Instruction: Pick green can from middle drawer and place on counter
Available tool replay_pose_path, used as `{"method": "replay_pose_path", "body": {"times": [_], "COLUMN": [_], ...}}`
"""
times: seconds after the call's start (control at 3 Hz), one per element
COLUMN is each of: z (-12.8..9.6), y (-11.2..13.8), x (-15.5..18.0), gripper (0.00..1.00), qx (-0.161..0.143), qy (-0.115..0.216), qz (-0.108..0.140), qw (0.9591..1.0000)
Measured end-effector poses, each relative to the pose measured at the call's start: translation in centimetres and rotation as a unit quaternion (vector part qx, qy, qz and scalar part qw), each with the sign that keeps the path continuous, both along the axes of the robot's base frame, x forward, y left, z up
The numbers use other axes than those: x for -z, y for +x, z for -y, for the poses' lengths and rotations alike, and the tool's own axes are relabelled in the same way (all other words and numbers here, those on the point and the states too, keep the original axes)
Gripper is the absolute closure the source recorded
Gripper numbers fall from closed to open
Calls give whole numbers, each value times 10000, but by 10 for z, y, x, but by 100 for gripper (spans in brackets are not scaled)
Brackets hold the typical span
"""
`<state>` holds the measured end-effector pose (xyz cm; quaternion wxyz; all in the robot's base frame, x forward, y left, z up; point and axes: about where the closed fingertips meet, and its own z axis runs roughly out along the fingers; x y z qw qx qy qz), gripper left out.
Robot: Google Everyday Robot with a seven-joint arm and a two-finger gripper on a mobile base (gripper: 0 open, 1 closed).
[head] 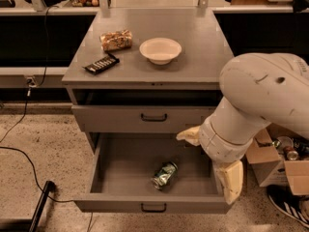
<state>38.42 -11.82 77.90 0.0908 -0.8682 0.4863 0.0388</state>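
The desk (198, 62) is a grey metal cabinet with a flat, matte, lightly scuffed top. On it sit a pale bowl (160, 50), a tan wrapped snack packet (116, 39) to the bowl's left, and a flat dark object (101, 64) near the front left edge. All three are apart from one another.

Below the top is a dark open slot, then a shut drawer front (111, 119) with a small curved handle. Beneath that, the middle drawer (120, 166) is pulled well out. The green can (164, 174) lies on its side on the drawer floor, right of centre and near the front wall.

The end effector (211, 157) hangs over the drawer's right side, above and to the right of the can. Its two tan fingers (231, 180) are spread wide and hold nothing.

The floor (43, 139) is speckled stone, with a black cable (19, 151) running across it on the left. A cardboard box (285, 170) stands to the right of the desk, and dark shelving runs behind it.
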Motion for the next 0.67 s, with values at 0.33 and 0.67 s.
{"method": "replay_pose_path", "body": {"times": [0.33, 0.67], "z": [-16, -36], "y": [43, 94], "x": [7, 18], "gripper": [0, 0], "qx": [-522, -961], "qy": [164, 299], "qz": [803, 1591], "qw": [9953, 9821]}}
